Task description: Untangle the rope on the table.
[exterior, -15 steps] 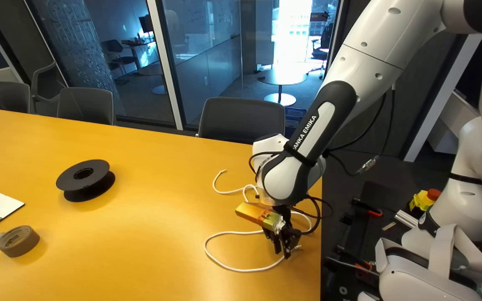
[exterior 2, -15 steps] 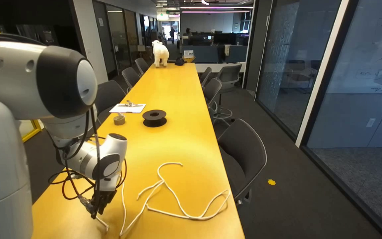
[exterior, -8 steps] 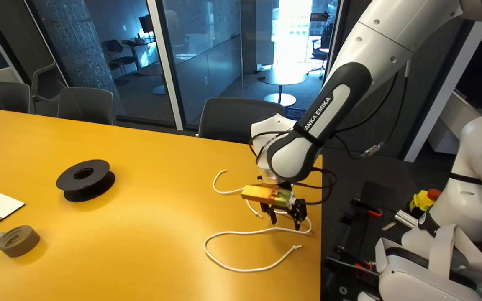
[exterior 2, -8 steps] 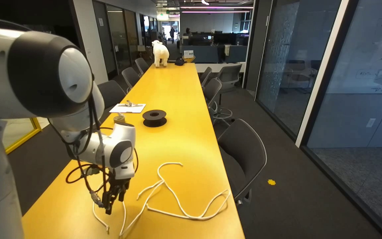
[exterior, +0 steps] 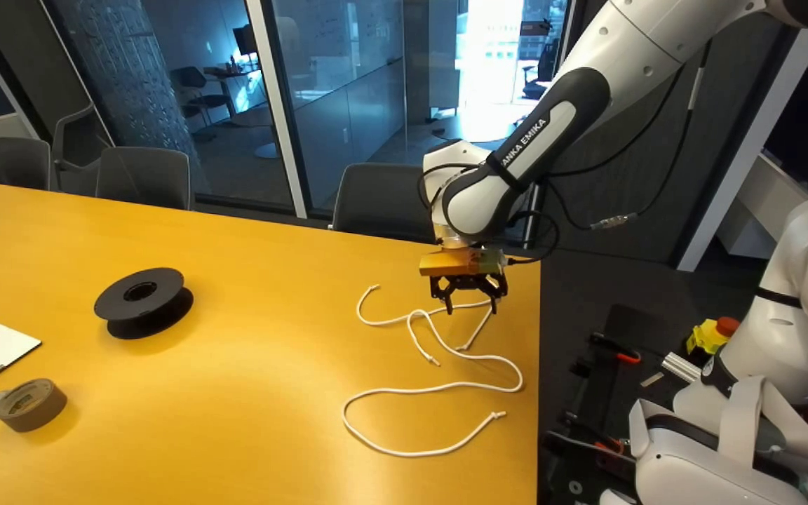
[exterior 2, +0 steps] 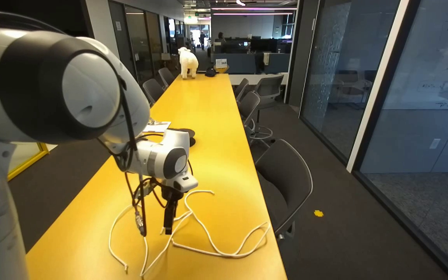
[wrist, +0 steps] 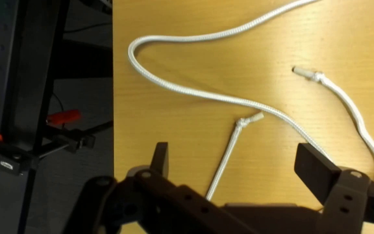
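Gripper point(exterior: 472, 311) hangs above the rope point(wrist: 206, 94), pointing down, its jaws standing wide apart. Clock hours below take twelve as the top of each view.

The rope lies in loose curves on the table point(exterior: 250, 407). Seen from the gripper in an exterior view, strands cross at nine o'clock, and past the crossing an end curls up between nine and ten. One bend runs close to the table's edge at five; a broader one sweeps round at seven, and its end rests between five and six. Part of the rope is hidden behind the gripper. In the wrist view, two tips lie between one and two from the middle of the gap, each with a small knot just behind it; a bend shows between ten and eleven, near the table's edge.

From the rope in an exterior view, the spool point(exterior: 143, 307) sits between nine and ten, with the tape point(exterior: 46, 410) and the clipboard point(exterior: 8, 347) farther out at nine. The arm point(exterior: 628, 49) slants down from one. Off the table, a chair point(exterior: 383, 203) stands between eleven and twelve, the button point(exterior: 726, 325) at three and the headset point(exterior: 691, 463) between three and four. In an exterior view, the toy sheep point(exterior 2: 188, 62) stands at the table's far end, at twelve from the rope.
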You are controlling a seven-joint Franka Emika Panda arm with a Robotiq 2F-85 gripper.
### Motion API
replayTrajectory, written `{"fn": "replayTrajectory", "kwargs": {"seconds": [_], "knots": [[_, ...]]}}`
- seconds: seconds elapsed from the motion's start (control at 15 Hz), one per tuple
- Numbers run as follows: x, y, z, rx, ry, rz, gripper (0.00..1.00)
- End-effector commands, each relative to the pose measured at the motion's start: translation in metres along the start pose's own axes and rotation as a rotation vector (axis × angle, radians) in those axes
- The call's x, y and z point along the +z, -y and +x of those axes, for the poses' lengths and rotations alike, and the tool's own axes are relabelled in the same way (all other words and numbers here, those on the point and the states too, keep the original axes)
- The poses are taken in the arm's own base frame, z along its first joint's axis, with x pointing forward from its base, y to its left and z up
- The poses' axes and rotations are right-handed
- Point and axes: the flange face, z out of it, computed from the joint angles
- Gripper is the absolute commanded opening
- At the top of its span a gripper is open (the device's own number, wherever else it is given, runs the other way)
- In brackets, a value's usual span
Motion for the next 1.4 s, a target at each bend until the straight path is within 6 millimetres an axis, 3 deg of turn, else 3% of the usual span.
{"fn": "replayTrajectory", "kwargs": {"seconds": [0.0, 0.27, 0.6, 1.33], "knots": [[-0.008, -0.003, 0.040, -0.028, -0.007, 0.024, 1.00], [-0.007, -0.012, 0.087, 0.015, 0.001, 0.074, 1.00], [0.023, -0.027, 0.141, 0.036, 0.007, 0.131, 1.00], [0.058, -0.076, 0.230, -0.052, -0.029, 0.216, 1.00]]}}
